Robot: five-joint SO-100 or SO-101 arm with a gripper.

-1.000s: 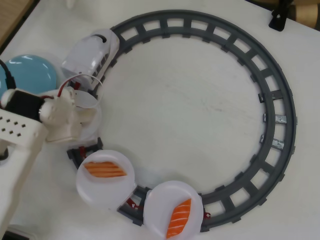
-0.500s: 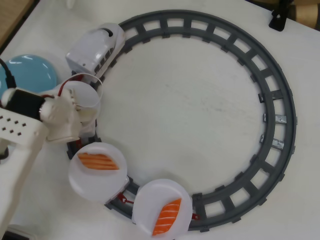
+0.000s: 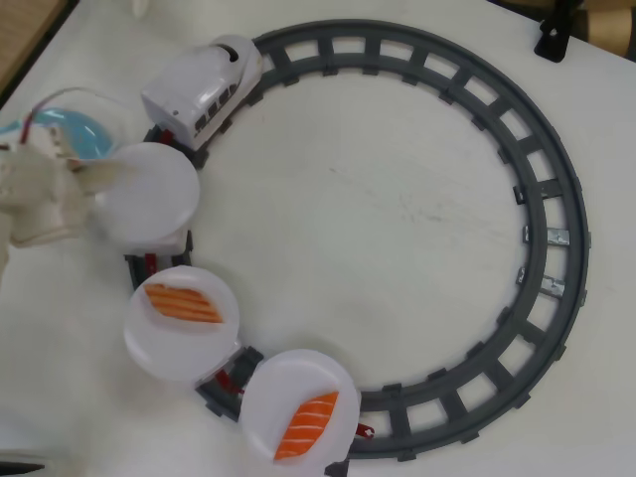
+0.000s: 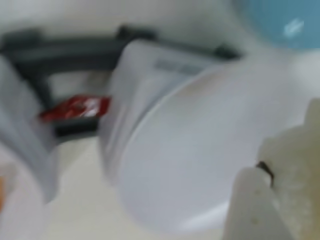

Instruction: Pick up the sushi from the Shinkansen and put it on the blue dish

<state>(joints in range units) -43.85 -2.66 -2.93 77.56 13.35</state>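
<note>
The white Shinkansen (image 3: 204,89) stands on the track at the upper left, pulling three cars with white plates. The first plate (image 3: 157,199) is bare; it fills the wrist view (image 4: 200,150). My gripper (image 3: 102,177) reaches in from the left over that plate's left edge, blurred. In the wrist view the gripper (image 4: 267,175) is at the lower right, a white finger (image 4: 250,210) pressed against a pale bumpy cream piece, the sushi (image 4: 295,155). The blue dish (image 3: 81,134) lies just behind the arm, partly hidden, and shows at the wrist view's top right (image 4: 280,20).
The grey circular track (image 3: 556,199) rings the table. Two orange striped salmon nigiri lie on the second plate (image 3: 184,303) and third plate (image 3: 306,425). A red coupling (image 4: 75,107) joins the cars. A black stand (image 3: 554,35) is at the top right.
</note>
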